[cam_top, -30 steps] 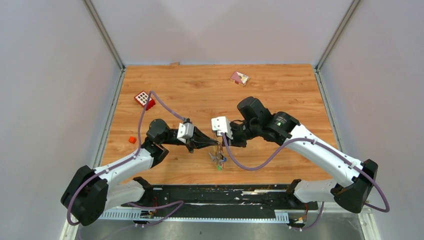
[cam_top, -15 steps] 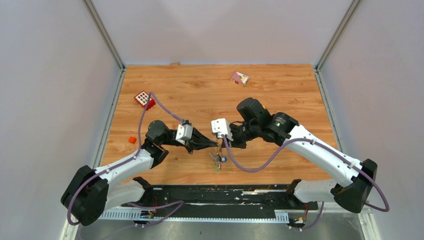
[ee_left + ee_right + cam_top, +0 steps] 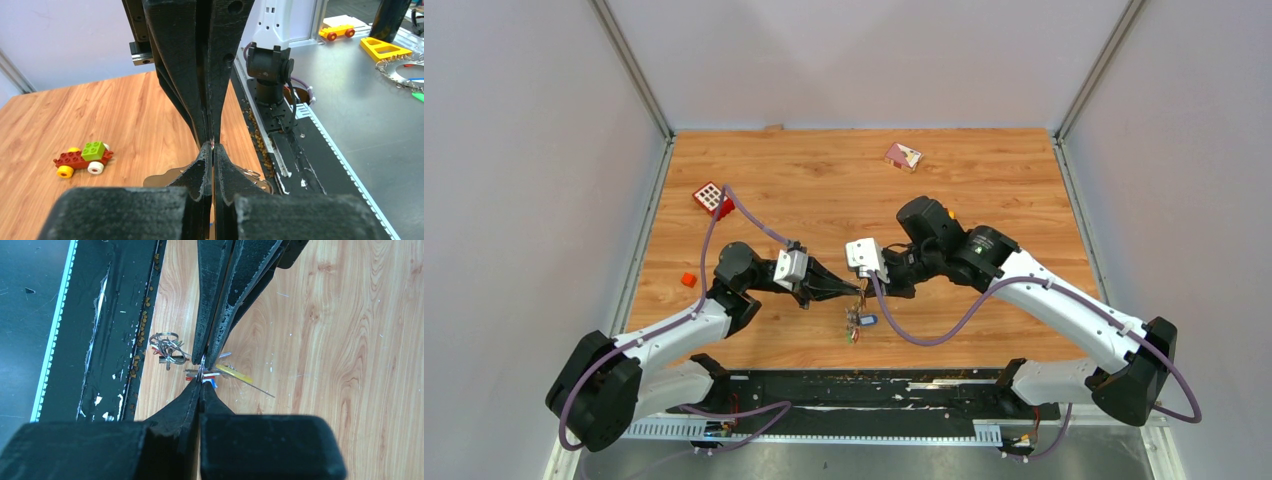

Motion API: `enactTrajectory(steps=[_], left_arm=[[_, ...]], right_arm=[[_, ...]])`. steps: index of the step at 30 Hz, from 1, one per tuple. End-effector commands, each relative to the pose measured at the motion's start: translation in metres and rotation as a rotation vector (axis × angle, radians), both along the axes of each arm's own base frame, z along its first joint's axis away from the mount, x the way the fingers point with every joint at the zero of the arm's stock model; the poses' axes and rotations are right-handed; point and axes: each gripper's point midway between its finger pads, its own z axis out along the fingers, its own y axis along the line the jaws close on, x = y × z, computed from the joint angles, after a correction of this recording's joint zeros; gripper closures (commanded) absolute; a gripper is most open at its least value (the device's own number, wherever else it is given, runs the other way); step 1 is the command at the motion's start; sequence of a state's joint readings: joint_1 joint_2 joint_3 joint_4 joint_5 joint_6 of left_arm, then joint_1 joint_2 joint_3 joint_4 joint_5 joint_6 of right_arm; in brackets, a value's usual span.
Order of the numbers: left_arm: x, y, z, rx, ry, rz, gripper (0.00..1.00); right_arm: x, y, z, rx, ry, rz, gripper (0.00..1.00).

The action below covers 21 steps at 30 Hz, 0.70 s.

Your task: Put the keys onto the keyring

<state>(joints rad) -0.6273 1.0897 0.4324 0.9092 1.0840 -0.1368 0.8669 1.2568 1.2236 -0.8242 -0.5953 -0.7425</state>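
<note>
- Fanning out from one spot right under the meeting fingertips: keys, low over the table, centre, near the front edge.
- In R wrist view, yellow one w/ long axis toward the right, red toward the left, blue short and toward the camera.
- Thin, flat, small; coloured heads, silvery shafts.
- In top view, blue one crosswise, L-R, green bit just below.
- Keyring: tangle of thin silvery wire loops, just beside the fan, toward the black rail.
- L gripper closed tight, pads flush; R gripper same; tip to tip.
- Metal glint at the pinch; can't tell what's caught.
</note>
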Motion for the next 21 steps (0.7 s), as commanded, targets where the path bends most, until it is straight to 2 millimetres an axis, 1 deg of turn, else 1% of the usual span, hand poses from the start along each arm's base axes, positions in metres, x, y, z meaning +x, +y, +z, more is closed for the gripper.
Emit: enactTrajectory(steps=[1,21], left_arm=[[-0.0055,0.0022,0.0195,-0.057,-0.075,-0.014,1.00],[-0.0100,0.0038,0.0228,-0.062,-0.087,-0.032,1.00]], right_arm=[[0.0037,0.0072,0.0046,0.040,-0.023,0.022,1.00],[0.0030,0.0090,-0.0003,0.045,-0.018,0.030,1.00]])
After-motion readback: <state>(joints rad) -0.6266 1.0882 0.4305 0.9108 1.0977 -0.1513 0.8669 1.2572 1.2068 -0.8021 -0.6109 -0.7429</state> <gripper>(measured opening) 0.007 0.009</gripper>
